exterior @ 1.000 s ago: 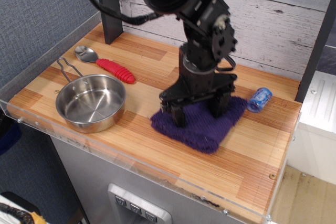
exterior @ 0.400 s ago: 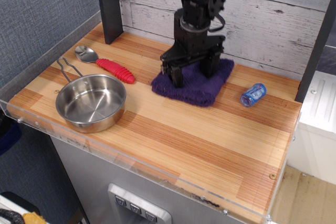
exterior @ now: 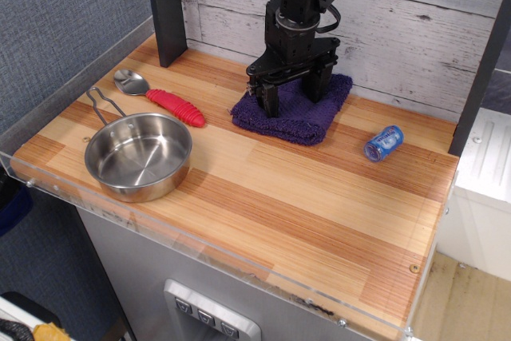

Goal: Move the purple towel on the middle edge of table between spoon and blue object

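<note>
The purple towel (exterior: 302, 117) lies at the back middle edge of the table (exterior: 287, 197), by the white plank wall. The spoon (exterior: 164, 99), with its red ribbed handle, lies to the towel's left. The blue object (exterior: 384, 143), a small can on its side, lies to its right. My gripper (exterior: 294, 97) points straight down over the towel. Its two black fingers (exterior: 270, 101) are spread wide apart and stand on the cloth's near half. Nothing is pinched between them.
A round steel pan (exterior: 138, 156) with a wire handle sits at the front left. A dark post (exterior: 165, 5) stands at the back left corner. The clear acrylic rim (exterior: 200, 255) runs along the front edge. A white cabinet (exterior: 487, 161) stands past the right side.
The gripper and the towel under it have moved from the table's middle toward the back wall. The blue can has shifted slightly left and toward the back.
</note>
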Motion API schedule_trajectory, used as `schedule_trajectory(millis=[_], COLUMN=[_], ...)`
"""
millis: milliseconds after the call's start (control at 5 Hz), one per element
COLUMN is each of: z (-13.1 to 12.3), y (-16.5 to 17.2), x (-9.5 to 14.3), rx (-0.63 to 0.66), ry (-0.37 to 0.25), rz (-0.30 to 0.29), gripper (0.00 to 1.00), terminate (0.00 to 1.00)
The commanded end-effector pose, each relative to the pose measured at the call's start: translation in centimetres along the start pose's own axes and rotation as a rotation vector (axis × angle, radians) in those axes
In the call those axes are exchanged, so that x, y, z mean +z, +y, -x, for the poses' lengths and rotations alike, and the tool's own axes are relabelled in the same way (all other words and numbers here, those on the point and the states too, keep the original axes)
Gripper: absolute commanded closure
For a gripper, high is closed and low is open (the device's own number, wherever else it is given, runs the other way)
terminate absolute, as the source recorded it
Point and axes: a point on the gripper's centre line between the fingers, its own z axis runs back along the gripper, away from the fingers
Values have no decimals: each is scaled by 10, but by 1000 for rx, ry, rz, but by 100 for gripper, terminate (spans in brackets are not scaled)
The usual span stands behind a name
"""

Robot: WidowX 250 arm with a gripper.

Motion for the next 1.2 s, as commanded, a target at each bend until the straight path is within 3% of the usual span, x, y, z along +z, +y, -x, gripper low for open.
schedule_trajectory(millis=[0, 600, 1000], z=[-4, -4, -1], y=[8, 17, 20], x=[16, 68, 116], rx=[13, 3, 4], ry=[54, 43, 9], rz=[9, 101, 189], gripper=[0, 0, 0], terminate=[0, 0, 0])
